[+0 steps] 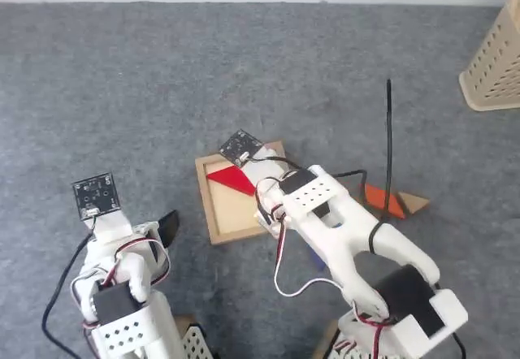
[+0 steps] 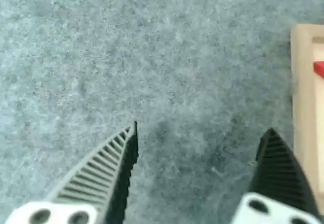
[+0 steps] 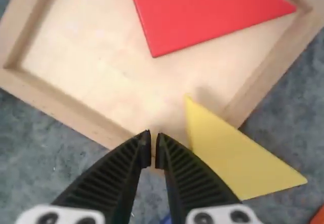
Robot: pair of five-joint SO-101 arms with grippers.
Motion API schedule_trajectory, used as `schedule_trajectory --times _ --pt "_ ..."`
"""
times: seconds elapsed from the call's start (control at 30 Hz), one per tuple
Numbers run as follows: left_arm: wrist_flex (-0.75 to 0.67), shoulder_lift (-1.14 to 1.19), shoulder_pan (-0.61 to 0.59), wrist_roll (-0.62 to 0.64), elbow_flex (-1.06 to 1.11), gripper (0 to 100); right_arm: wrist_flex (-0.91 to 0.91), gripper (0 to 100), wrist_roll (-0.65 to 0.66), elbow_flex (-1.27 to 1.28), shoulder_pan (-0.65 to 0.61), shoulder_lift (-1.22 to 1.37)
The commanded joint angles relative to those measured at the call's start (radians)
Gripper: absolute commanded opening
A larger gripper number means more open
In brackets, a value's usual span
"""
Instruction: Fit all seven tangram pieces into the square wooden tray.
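Note:
The square wooden tray lies mid-table with a red triangle in its far part. My right arm hangs over the tray's near right side. In the right wrist view the right gripper is shut and empty, just above the tray's rim. Beside it a yellow triangle lies across that rim, one tip inside the tray. The red triangle lies flat on the tray floor. My left gripper is open over bare carpet, left of the tray.
An orange piece and a wood-coloured piece lie on the carpet right of the tray. A thin black cable of my right arm sticks up beside them. A perforated beige container sits at the far right. Grey carpet covers the table.

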Motion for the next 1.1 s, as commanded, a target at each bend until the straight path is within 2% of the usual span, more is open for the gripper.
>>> schedule_trajectory --times 0.0,0.2,0.33,0.47,0.53,0.73,0.93,1.07 --pt "-0.002 -0.012 0.002 -0.002 -0.013 35 -0.007 3.9 -0.025 -0.003 0.054 -0.124" --pt "-0.002 -0.012 0.002 -0.002 -0.013 35 0.004 3.9 -0.089 -0.026 0.133 -0.262" --pt "-0.002 -0.012 0.002 -0.002 -0.013 35 0.016 4.7 -0.091 -0.169 0.145 -0.197" --pt "-0.002 -0.012 0.002 -0.002 -0.013 35 0.13 18.4 -0.086 -0.368 0.142 0.021" --pt "-0.002 -0.012 0.002 -0.002 -0.013 35 0.145 21.8 -0.086 -0.457 0.147 0.133" --pt "-0.002 -0.012 0.002 -0.002 -0.013 35 0.147 17.9 -0.092 -0.62 0.145 0.372" --pt "-0.002 -0.012 0.002 -0.002 -0.013 35 0.145 17.4 -0.123 -0.657 0.171 0.473" --pt "-0.002 -0.012 0.002 -0.002 -0.013 35 0.154 6.9 -0.176 -0.658 0.243 0.472"
